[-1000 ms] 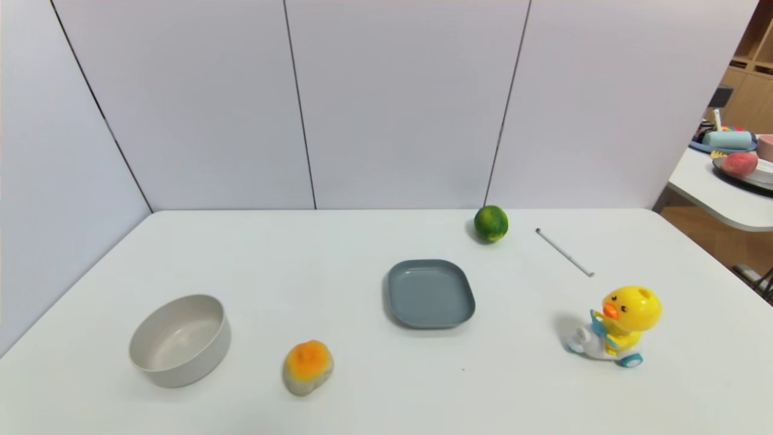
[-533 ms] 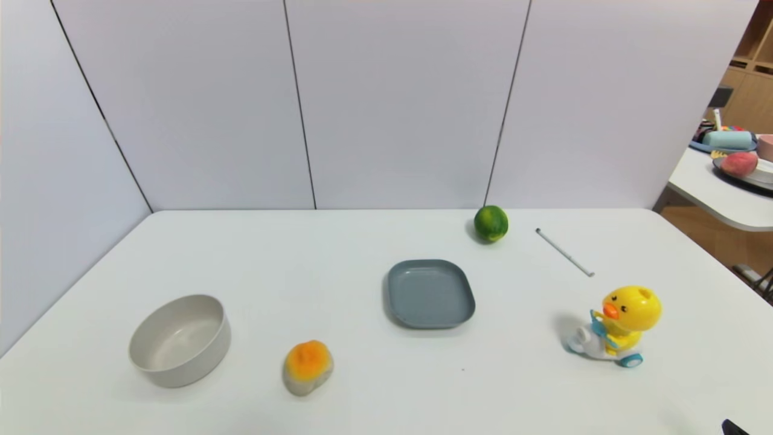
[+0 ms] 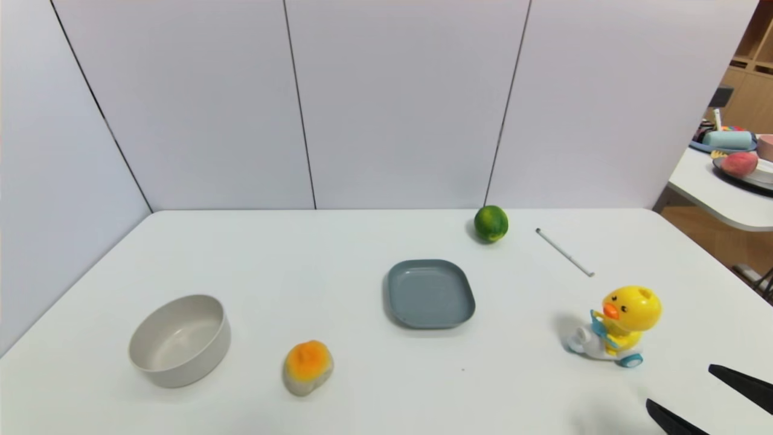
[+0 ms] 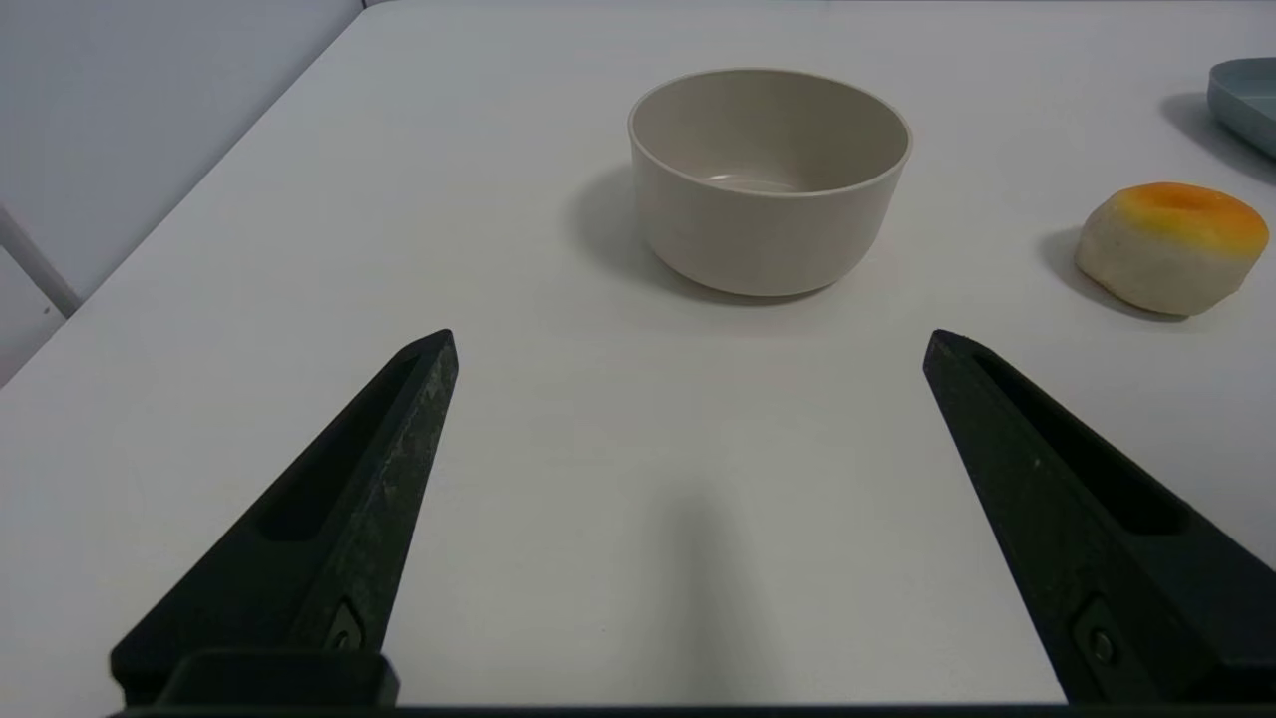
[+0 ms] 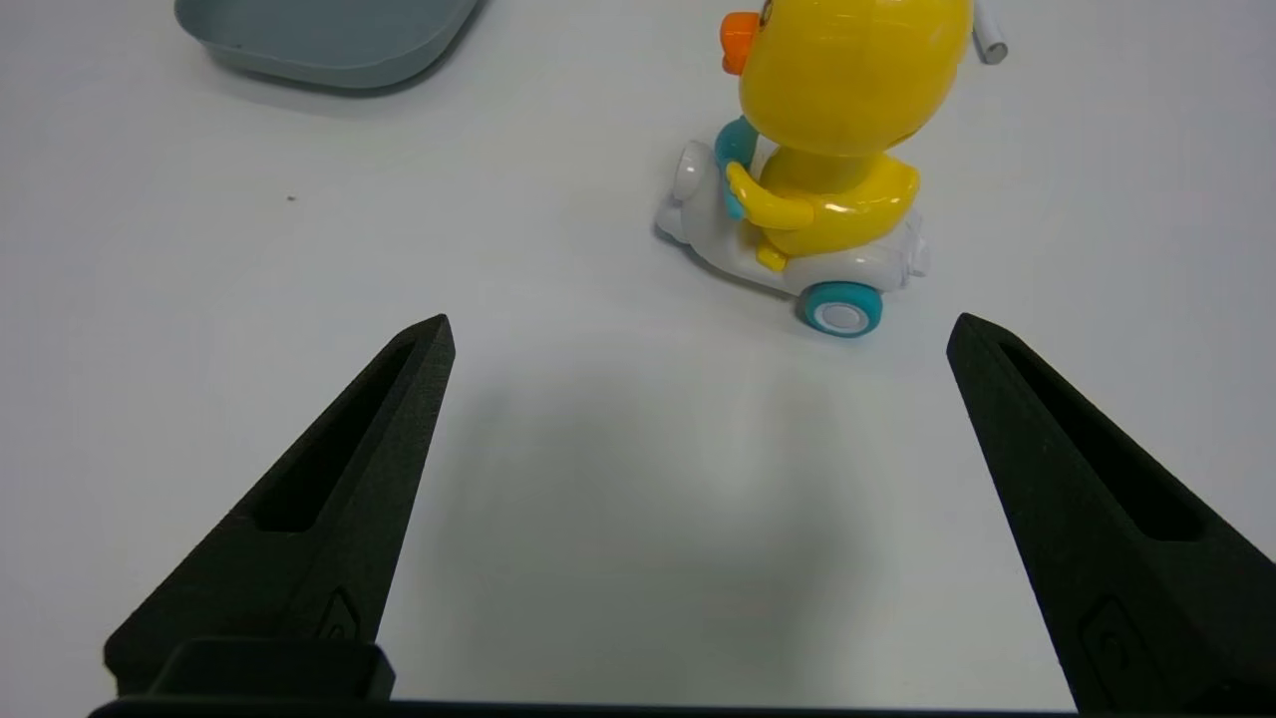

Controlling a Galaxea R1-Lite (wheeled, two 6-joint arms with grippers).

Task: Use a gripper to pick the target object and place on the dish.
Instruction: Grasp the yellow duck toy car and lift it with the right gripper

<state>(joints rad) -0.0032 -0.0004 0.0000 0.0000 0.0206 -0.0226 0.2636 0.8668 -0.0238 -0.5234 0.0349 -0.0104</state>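
We list: one right claw (image 5: 701, 324), fingers wide apart, empty; one duck (image 3: 631, 311), ungrasped; one dish (image 3: 431, 296), bare. Done: approach begun. Left: grasping, carrying, placing.

Right claw (image 3: 680, 384) now in head view, near corner on right side (both black fingertips showing).

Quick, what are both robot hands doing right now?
Left end effector: open, holding nothing, on the bowl's side of the table.
Right end effector: open, holding nothing, near the yellow duck.
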